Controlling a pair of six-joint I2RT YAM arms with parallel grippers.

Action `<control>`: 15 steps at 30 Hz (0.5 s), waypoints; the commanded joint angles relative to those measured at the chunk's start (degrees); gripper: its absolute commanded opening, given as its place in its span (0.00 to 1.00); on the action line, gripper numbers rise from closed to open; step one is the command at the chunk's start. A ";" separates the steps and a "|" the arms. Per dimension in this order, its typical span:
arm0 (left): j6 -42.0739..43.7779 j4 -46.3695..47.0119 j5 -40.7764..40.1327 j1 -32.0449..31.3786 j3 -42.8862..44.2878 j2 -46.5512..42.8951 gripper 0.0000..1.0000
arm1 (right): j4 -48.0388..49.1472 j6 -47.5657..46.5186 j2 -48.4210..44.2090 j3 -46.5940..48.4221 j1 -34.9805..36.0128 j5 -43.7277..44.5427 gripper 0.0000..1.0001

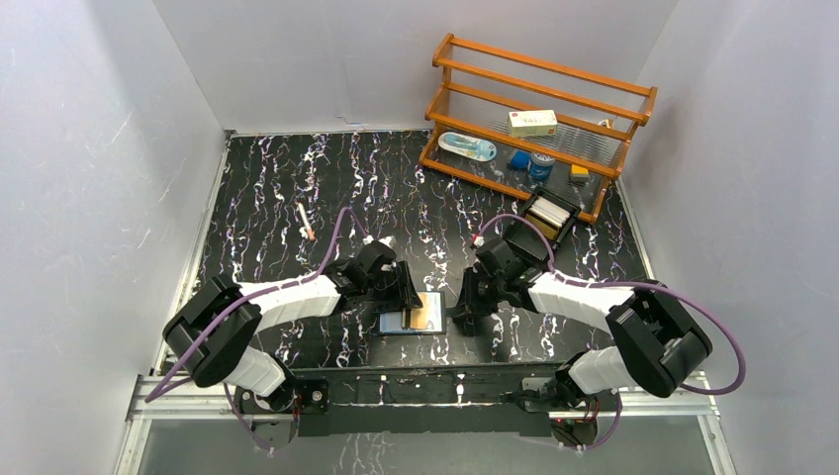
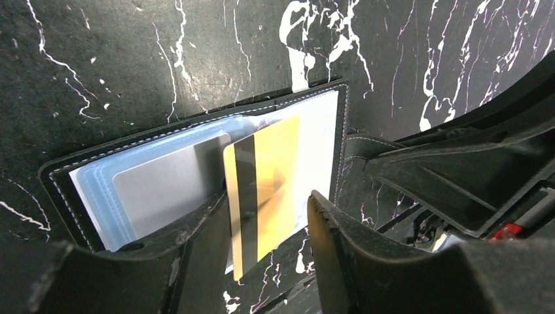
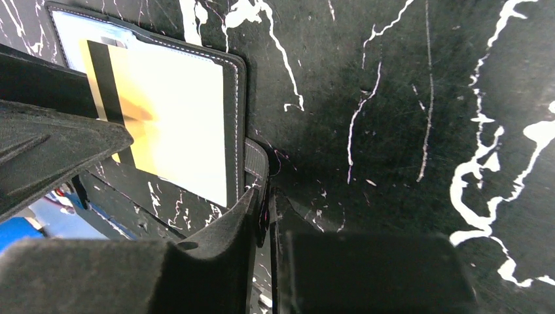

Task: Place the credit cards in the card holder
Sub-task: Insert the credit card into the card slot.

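**Both arms bent inward, wrists pitched down over the open card holder (image 1: 394, 323).**

The left arm (image 1: 287, 297) and right arm (image 1: 579, 295) are angled toward each other. The left gripper (image 2: 267, 199) is held partly open. A tan-gold card (image 2: 275, 170) with a dark stripe is seen between its fingers (image 2: 196, 248), and the right-hand finger is clear of it. A grey card (image 2: 163, 190) is lodged in the blue pocket beside the other finger. The right gripper (image 3: 267, 204) is drawn nearly closed. The snap tab (image 3: 256, 160) appears pinched between its fingertips, though the contact is shadowed.
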 commanded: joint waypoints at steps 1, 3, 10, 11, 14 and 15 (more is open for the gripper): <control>-0.56 -2.88 -1.78 -1.42 1.51 1.05 0.44 | 6.06 2.21 1.01 -1.17 0.22 -2.74 0.16; -1.94 -1.58 -2.21 -2.16 1.50 1.86 0.44 | 7.03 3.48 0.98 -1.98 0.31 -2.80 0.14; -6.44 3.54 -3.05 -3.43 0.86 4.90 0.42 | 11.19 7.85 -0.88 -5.80 0.42 -2.56 0.05; -6.84 4.27 -3.11 -3.57 0.75 5.16 0.42 | 11.52 8.12 -1.03 -6.09 0.41 -2.38 0.05; -7.56 5.00 -3.11 -3.91 0.93 5.71 0.42 | 12.21 8.18 -1.25 -6.60 0.42 -2.12 0.02; -7.75 5.13 -2.97 -4.01 1.07 5.89 0.42 | 12.47 8.44 -1.27 -6.73 0.41 -2.06 0.01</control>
